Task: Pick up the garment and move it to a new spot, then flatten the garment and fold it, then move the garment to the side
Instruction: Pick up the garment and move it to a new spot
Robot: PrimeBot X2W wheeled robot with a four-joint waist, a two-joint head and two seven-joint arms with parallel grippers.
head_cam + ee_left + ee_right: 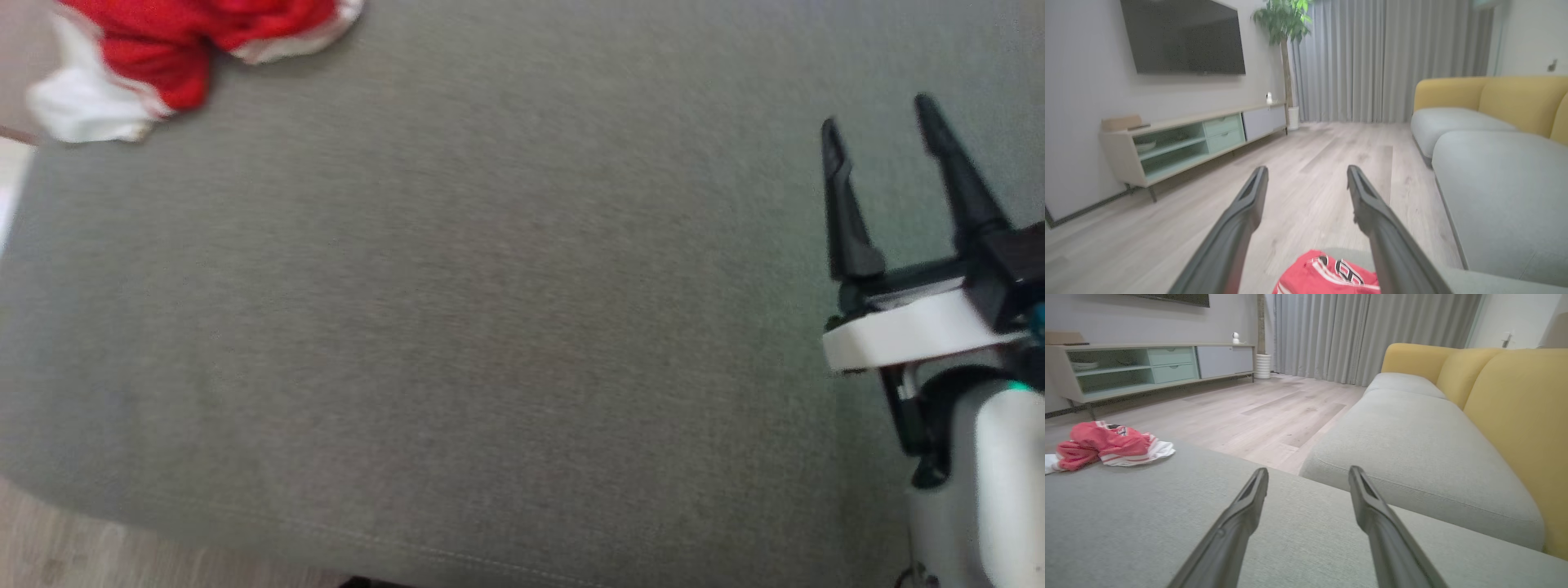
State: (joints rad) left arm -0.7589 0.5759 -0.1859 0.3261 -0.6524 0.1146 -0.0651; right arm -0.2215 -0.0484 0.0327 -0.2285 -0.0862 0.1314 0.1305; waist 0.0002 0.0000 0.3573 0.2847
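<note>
A crumpled red and white garment (163, 49) lies at the far left corner of the grey cushion (490, 327), partly cut off by the head view's top edge. In the right wrist view the garment (1106, 447) sits bunched at the far left. My right gripper (878, 131) hovers open over the cushion's right side, well away from the cloth, nothing between its fingers. My left gripper (1306, 171) is open above the garment (1327, 273), which shows between its fingers at the bottom of the left wrist view.
A yellow-backed sofa (1453, 416) with grey seats runs along the right. Wooden floor (1310, 163) lies beyond the cushion, with a low TV cabinet (1188, 139), a potted plant (1284, 24) and grey curtains (1392, 61) further off.
</note>
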